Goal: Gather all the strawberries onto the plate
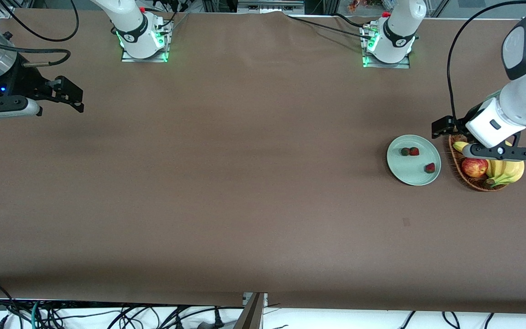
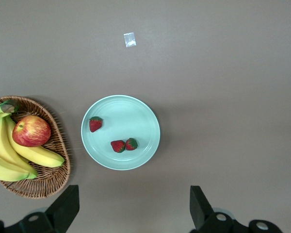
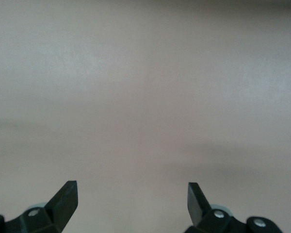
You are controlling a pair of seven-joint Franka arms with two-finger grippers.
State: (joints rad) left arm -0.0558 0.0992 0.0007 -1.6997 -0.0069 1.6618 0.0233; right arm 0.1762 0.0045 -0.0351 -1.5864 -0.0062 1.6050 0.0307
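- Front view: I see the round, shallow, pale mint-green plate (image 1: 413,160) toward the left arm's end of the brown table (image 1: 226,183), just beside the brown wicker basket (image 1: 477,183) that holds a red apple (image 1: 474,167) and yellow bananas (image 1: 507,171).
- Only two tiny red strawberries with dark green tops are clear to me here, both on the plate: one (image 1: 414,151) lies farther from the camera, with a dark blob touching it that I cannot make out, and the other (image 1: 430,167) lies nearer to the camera and closer to the basket.
- The left gripper (image 1: 446,127) hangs over the basket's rim; from here I cannot judge its fingers.
- The right gripper (image 1: 72,96) waits over bare table at the right arm's end.
- Left wrist view: I count three strawberries on the plate (image 2: 136,109): a pair touching each other (image 2: 118,146) (image 2: 131,143) and a single one (image 2: 95,124) apart from them, closer to the basket (image 2: 53,170).
- The left gripper (image 2: 135,209) is spread wide with nothing between its fingers, up in the air above the table.
- A small pale scrap (image 2: 130,40) lies on the table, well apart from the plate.
- Right wrist view: I see the right gripper (image 3: 132,201) parted wide and holding nothing, over bare table.
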